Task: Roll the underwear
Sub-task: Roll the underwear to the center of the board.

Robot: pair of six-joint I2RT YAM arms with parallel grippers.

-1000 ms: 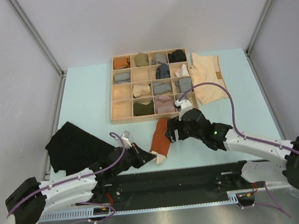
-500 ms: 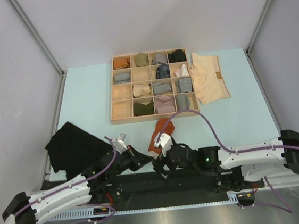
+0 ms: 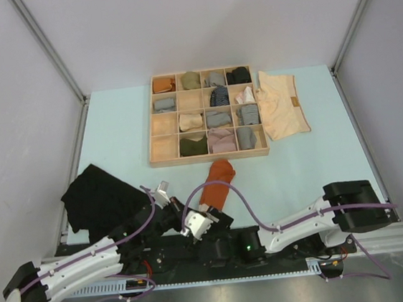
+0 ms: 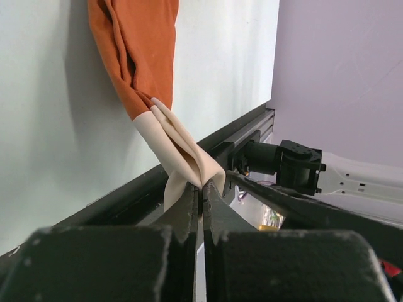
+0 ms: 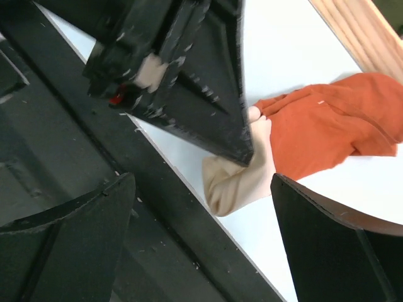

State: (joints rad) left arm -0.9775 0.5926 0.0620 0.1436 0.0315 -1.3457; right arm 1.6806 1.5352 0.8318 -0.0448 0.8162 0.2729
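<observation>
Pinched shut in left gripper (image 4: 201,189): cream hem of orange underwear (image 4: 135,56), rest trailing forward from the tips. Spread apart just over that hem: right gripper (image 5: 201,245). Probably best: flatten first, then roll tight from hem forward, holding even tension.

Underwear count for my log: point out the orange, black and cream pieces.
orange underwear (image 3: 217,178), top view, orange upper part.
black underwear (image 3: 99,196), top view, middle of cloth.
cream underwear (image 3: 282,106), top view, middle of cloth.

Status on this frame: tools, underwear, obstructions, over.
Left tool shut on orange underwear, cream end. Right tool open, close by that end. Underwear bunched long, not yet rolled. Tools crowd each other.
</observation>
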